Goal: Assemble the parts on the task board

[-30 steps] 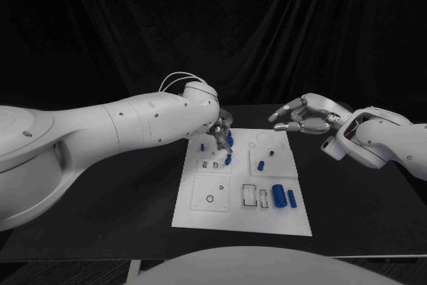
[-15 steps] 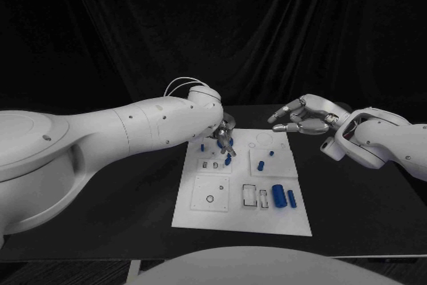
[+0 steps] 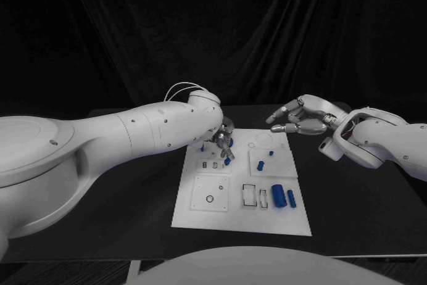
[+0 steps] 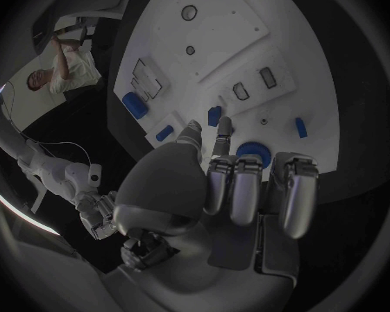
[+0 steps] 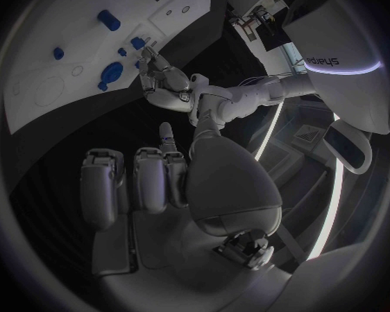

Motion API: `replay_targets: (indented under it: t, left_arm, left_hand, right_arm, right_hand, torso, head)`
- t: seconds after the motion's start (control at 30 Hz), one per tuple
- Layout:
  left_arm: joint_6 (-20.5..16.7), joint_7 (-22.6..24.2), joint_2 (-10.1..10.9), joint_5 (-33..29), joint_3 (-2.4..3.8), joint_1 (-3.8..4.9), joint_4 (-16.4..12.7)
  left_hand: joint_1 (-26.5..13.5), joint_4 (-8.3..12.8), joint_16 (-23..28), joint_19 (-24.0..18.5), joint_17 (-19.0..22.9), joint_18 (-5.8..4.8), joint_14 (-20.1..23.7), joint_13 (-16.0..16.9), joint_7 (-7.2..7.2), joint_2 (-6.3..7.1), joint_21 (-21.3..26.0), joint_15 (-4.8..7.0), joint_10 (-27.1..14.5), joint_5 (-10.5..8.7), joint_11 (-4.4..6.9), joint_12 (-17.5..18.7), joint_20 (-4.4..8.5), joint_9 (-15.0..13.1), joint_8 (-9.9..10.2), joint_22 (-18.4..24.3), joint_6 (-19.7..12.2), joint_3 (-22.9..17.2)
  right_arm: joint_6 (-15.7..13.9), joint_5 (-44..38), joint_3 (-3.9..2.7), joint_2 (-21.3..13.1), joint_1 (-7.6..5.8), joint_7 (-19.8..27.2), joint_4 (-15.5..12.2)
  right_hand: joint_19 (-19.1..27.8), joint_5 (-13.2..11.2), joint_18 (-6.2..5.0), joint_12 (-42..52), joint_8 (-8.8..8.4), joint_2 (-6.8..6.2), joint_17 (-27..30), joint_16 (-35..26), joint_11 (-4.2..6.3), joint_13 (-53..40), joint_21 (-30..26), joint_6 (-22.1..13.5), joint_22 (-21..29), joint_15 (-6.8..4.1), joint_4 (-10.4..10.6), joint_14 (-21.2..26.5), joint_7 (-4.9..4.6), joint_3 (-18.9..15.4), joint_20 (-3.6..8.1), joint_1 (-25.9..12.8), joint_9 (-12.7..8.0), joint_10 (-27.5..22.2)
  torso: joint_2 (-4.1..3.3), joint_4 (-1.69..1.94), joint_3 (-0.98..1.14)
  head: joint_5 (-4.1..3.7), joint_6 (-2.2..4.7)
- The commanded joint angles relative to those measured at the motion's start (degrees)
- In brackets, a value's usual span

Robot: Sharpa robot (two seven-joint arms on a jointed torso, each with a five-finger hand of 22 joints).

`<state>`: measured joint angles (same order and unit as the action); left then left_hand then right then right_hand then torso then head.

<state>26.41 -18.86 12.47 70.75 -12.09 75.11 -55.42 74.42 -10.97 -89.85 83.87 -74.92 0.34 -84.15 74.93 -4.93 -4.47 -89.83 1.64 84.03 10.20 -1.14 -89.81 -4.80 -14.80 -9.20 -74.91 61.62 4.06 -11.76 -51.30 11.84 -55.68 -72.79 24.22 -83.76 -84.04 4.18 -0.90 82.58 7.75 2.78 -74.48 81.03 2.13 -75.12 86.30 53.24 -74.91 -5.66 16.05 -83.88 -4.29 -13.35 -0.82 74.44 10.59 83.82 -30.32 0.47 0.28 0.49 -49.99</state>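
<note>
The white task board point(image 3: 240, 211) lies mid-table, also seen as the task board point(image 4: 239, 41) and the task board point(image 5: 39, 97). My left hand point(image 3: 223, 141) hovers low over its far left part. In the left wrist view its thumb and one fingertip point(image 4: 223, 125) flank a small blue peg point(image 4: 214, 116), point(image 3: 227, 161); whether they pinch it is unclear. The other fingers are curled in. A round blue part point(image 3: 229, 140), point(image 4: 251, 151) lies beside the hand. My right hand point(image 3: 304, 119) hangs above the table beyond the board's far right corner, fingers curled, holding nothing.
More blue parts sit on the board: a small peg point(image 3: 202, 147), two pieces point(image 3: 261, 166) on the right-hand block, a thick cylinder point(image 3: 278, 195) with a thin one point(image 3: 291, 198) beside it. Black table point(image 3: 107, 198) surrounds the board on both sides.
My left hand has dipped a little toward the small blue peg and its arm has swung further in. The right hand has barely moved.
</note>
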Motion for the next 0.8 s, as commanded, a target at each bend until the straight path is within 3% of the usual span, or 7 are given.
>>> replay_targets:
  t: [0.03,0.8]
  left_arm:
    - [0.12,0.03,0.07,-0.70,0.06,-0.16,-0.13]
    - [1.11,-0.31,-0.50,-0.70,0.06,-1.14,1.76]
  left_hand:
    - [0.40,0.16,-0.15,6.13,-15.08,-0.34,-5.85,15.07,0.03,0.09,-0.17,0.38,5.97,0.22,0.36,-0.19,0.38,-0.11,0.16,-15.09,-0.23,-0.10]
    - [0.16,0.35,-0.15,6.13,-15.08,-0.34,-5.85,15.07,0.10,0.08,-0.17,0.39,5.97,0.97,0.40,-0.19,0.37,-0.41,0.41,-15.09,0.03,-0.62]
  right_arm:
    - [0.51,0.14,-0.04,-0.06,0.12,-0.94,-0.11]
    - [1.43,0.14,-0.04,0.16,0.13,-1.26,0.01]
  right_hand:
    - [-4.15,0.33,-0.12,-0.21,0.26,0.15,0.02,-0.36,-0.38,-4.97,-0.13,0.40,-13.74,0.37,-0.08,-3.35,0.14,-0.27,-0.30,0.30,-0.08,3.17]
    - [-4.13,0.33,-0.13,-0.23,0.26,0.19,0.02,-0.35,-0.40,-4.95,-0.17,0.41,-13.73,0.38,-0.07,-3.35,0.12,-0.30,-0.30,0.33,-0.09,3.16]
  torso:
    - [-0.01,-0.01,-0.01]
    - [0.05,-0.01,-0.01]
  head:
    - [0.14,-0.01]
    - [0.31,-0.01]
